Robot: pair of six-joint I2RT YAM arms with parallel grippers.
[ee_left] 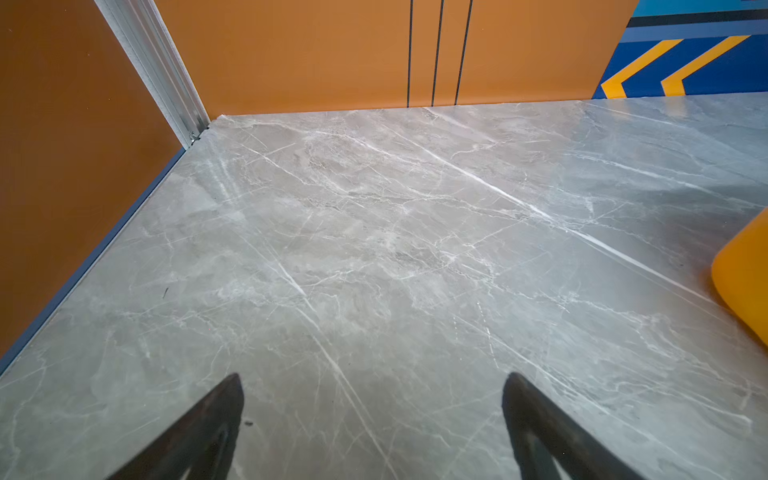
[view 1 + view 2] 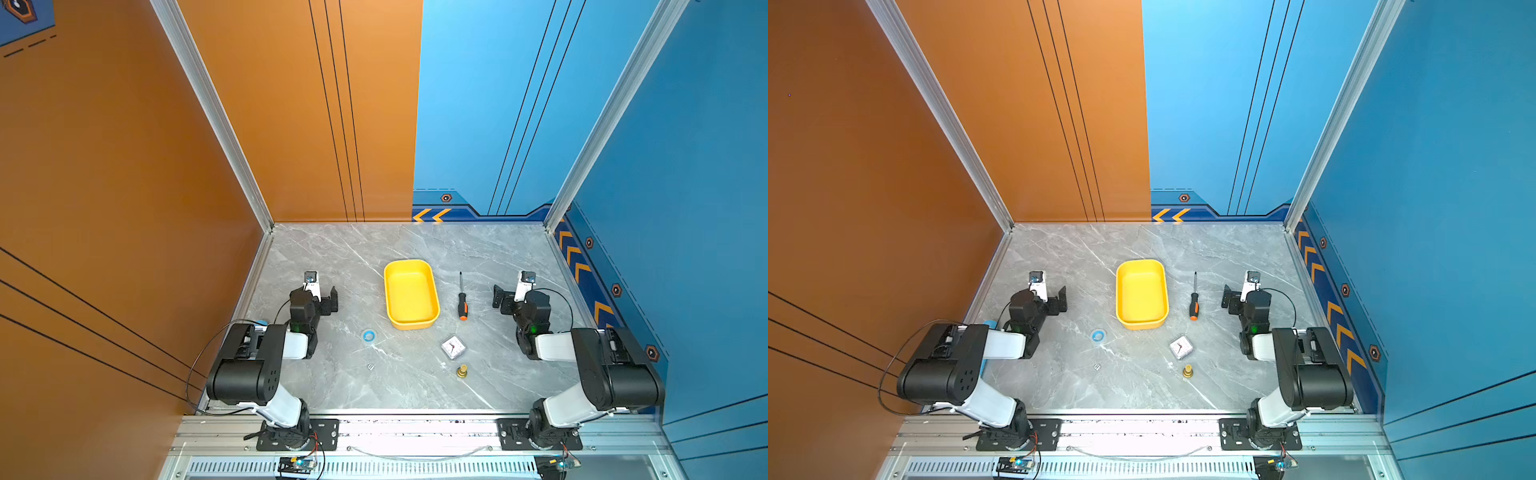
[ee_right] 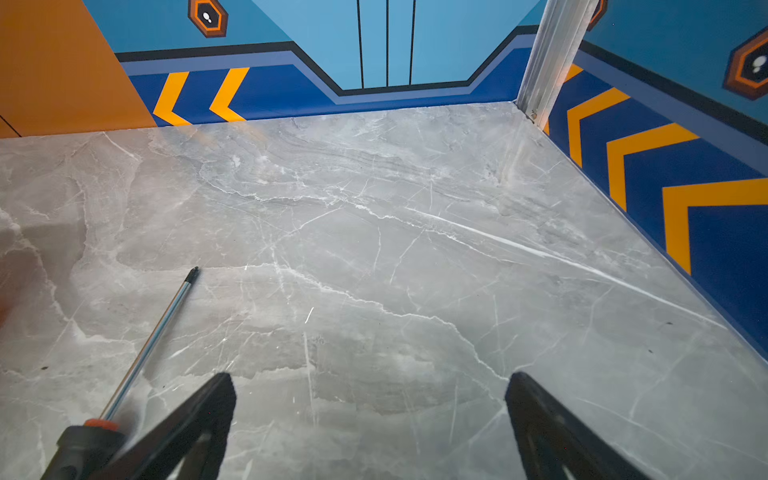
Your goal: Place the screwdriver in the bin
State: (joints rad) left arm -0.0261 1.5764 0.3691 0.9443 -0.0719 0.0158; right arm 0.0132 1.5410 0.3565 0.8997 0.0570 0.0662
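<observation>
- We see the yellow bin [image 2: 410,293] [image 2: 1141,293] at the middle of the grey marble table [image 2: 332,257], its long sides running away from the arm bases.
- The screwdriver [image 2: 462,299] [image 2: 1194,300] lies flat on the table just right of the bin, apart from it and roughly parallel to its long side. Its orange butt end is on the near side and its tip on the far side.
- The right gripper [image 2: 508,296] [image 3: 370,378] sits right of the bin, beyond the screwdriver. Its 2 jaws are spread wide and released, and the screwdriver [image 3: 145,353] lies just outside 1 finger.
- The left gripper [image 2: 322,297] [image 1: 374,382] sits left of the bin, jaws equally wide and released over bare marble. We catch only a corner of the bin [image 1: 744,274] in the left wrist view.
- Nearer than the bin lie a blue tape ring [image 2: 368,336], a small white clock [image 2: 453,347], a brass fitting [image 2: 462,371] and a tiny die [image 2: 370,366].
</observation>
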